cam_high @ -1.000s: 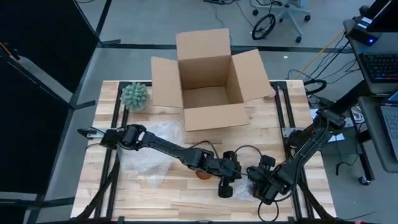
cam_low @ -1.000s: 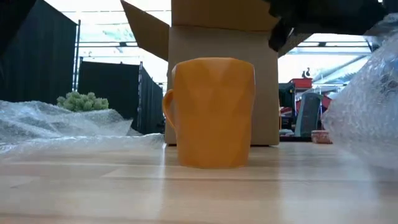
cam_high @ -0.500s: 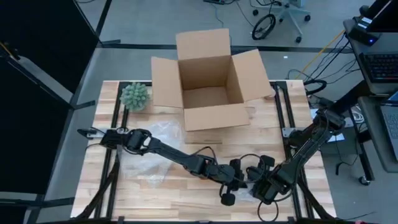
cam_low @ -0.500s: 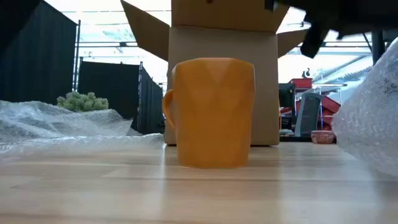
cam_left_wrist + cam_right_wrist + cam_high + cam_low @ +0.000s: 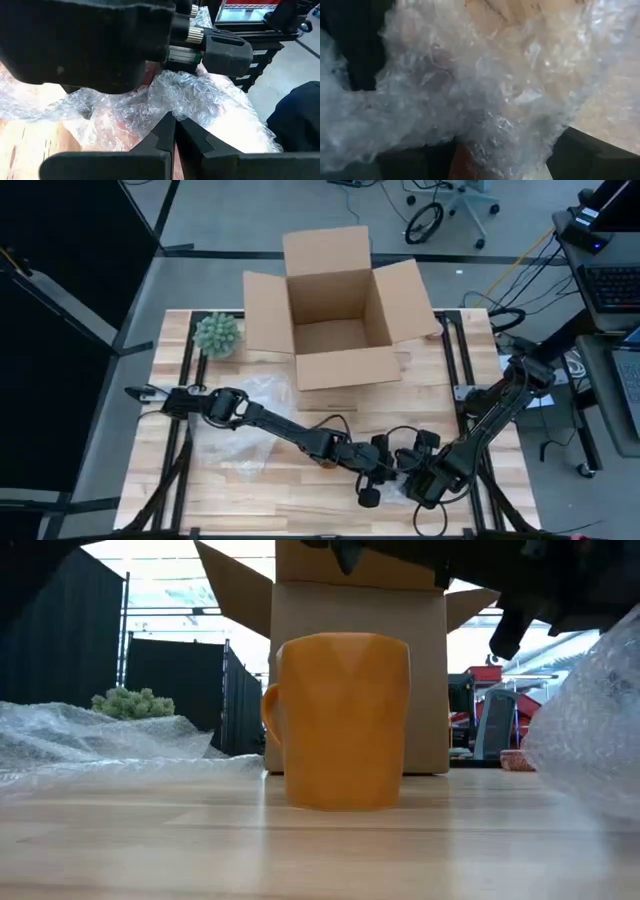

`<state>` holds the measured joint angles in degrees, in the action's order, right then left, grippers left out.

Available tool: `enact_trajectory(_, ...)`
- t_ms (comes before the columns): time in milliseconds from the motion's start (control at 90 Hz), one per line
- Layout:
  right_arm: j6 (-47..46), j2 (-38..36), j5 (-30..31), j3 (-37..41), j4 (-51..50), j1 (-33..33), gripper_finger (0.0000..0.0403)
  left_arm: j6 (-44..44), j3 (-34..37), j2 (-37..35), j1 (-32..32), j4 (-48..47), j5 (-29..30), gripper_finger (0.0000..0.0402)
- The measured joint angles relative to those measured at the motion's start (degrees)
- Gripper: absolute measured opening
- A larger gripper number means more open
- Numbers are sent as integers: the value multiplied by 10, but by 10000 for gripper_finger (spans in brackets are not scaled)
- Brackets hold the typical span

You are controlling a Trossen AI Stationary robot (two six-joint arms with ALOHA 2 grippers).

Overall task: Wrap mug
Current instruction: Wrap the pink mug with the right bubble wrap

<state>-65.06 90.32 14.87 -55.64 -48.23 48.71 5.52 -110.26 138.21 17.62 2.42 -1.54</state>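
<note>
A: Bubble wrap (image 5: pixel 200 100) is pinched at its edge by the left hand (image 5: pixel 174 125), fingers pressed together on the film. The right hand (image 5: pixel 425 480), close beside it at the near edge of the wooden worktop (image 5: pixel 170 340), is buried in the same crumpled sheet; whether it is spread or closed, I cannot tell.

B: So which step is this?

A: Gathering the sheet, I'd say. The mug (image 5: pixel 340 720) being wrapped, a reddish one, is already inside the bundle.

B: Where is the other mug?

A: Upright on the worktop, bare, just beside the left forearm and short of the wrap bundle. It is orange, faceted, handle to one side; it looks rigid and stable.

B: And next?

A: Probably draw the film further around the reddish mug. An open cardboard box (image 5: pixel 335 310) waits behind, with more loose wrap (image 5: pixel 235 450) and a small green plant (image 5: pixel 216 334) well apart.
</note>
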Motion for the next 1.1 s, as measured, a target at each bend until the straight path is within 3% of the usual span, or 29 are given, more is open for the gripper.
enact_trajectory(333, 9, -2, -5, -10, -6, 0, 242, 0, 0, 0, 0, -2, 0, 0)
enact_trajectory(844, 62, -2, -4, -129, -128, 2, 242, 0, 0, 0, 0, -10, 2, 0)
enact_trajectory(1100, 71, -3, 31, -134, -129, 0, 242, 0, 0, 1, 0, -10, 3, 0)
